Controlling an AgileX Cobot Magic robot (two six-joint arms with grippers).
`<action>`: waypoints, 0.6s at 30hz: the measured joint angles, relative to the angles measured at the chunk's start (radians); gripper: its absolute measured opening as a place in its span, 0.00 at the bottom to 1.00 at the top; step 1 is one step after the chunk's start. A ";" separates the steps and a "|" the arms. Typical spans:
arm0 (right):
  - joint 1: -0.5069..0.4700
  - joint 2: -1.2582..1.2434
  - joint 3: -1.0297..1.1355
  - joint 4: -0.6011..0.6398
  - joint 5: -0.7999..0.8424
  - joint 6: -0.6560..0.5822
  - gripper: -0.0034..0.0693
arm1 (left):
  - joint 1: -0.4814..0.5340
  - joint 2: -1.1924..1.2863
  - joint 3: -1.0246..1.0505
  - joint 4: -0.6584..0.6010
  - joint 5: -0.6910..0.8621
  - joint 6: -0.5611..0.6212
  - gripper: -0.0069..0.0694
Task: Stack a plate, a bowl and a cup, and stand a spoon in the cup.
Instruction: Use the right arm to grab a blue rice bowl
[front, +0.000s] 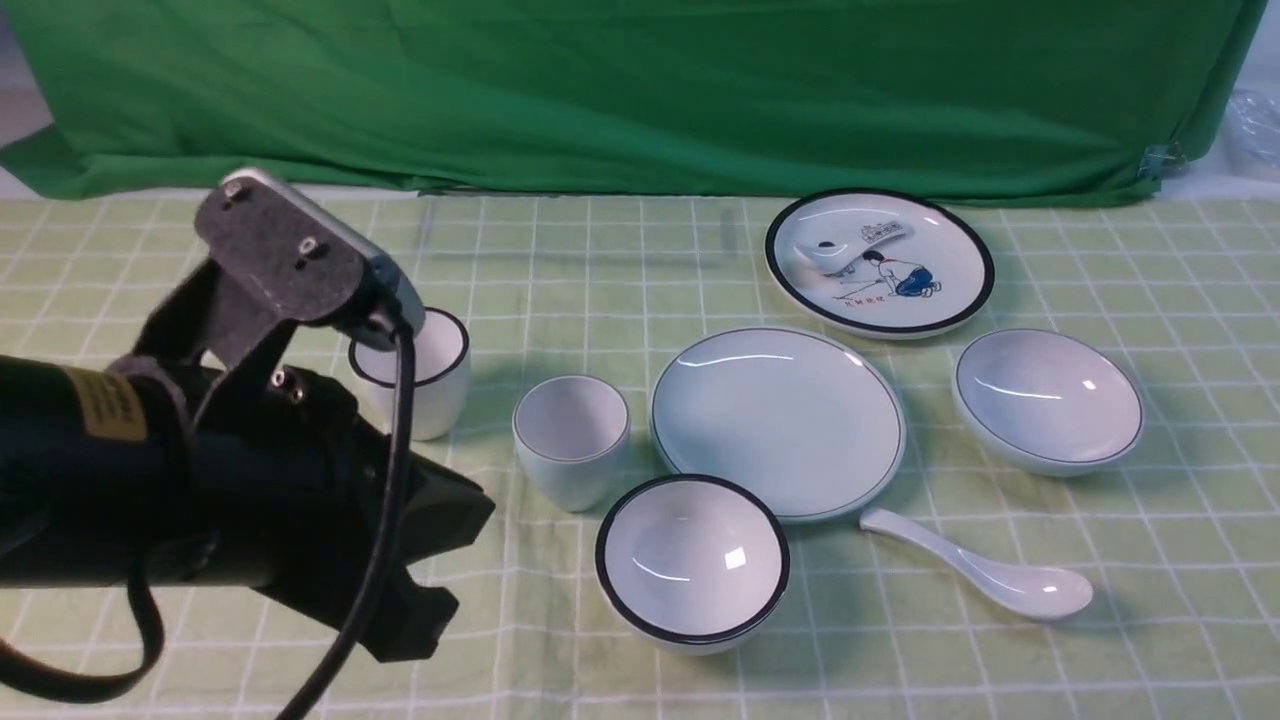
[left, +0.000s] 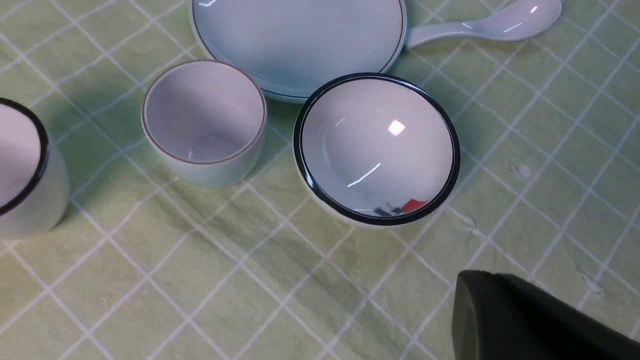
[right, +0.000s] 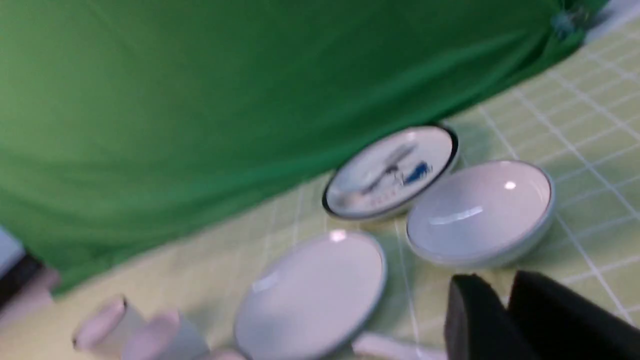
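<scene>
Pale-green cup (front: 571, 440), bowl (front: 1048, 400), plate (front: 778, 420) empty, apart; left claw (left: 495, 320) clenched, right claw (right: 505, 310) blurred, state unclear.

Dishes are sitting on a green-checked tabletop (front: 1150, 600) before a green backdrop (front: 640, 90). The plate (front: 778, 420) is lying at centre, with the cup (front: 571, 440) just left of it, the bowl (front: 1048, 398) to its right and the spoon (front: 985, 570) lying in front. A black-rimmed bowl (front: 692, 560) is standing at its near edge, and a cartoon plate (front: 878, 262) is lying behind. The left arm (front: 200, 480) is looming over the near left, partly hiding a black-rimmed cup (front: 425, 375).
</scene>
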 joint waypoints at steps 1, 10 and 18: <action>0.030 0.079 -0.074 0.000 0.079 -0.074 0.22 | 0.000 0.000 0.000 0.001 -0.013 0.002 0.10; 0.180 0.949 -0.669 -0.092 0.504 -0.454 0.25 | 0.000 -0.080 0.000 0.003 -0.023 0.018 0.11; 0.072 1.402 -0.955 -0.119 0.578 -0.569 0.49 | 0.000 -0.261 -0.001 0.003 0.011 0.019 0.11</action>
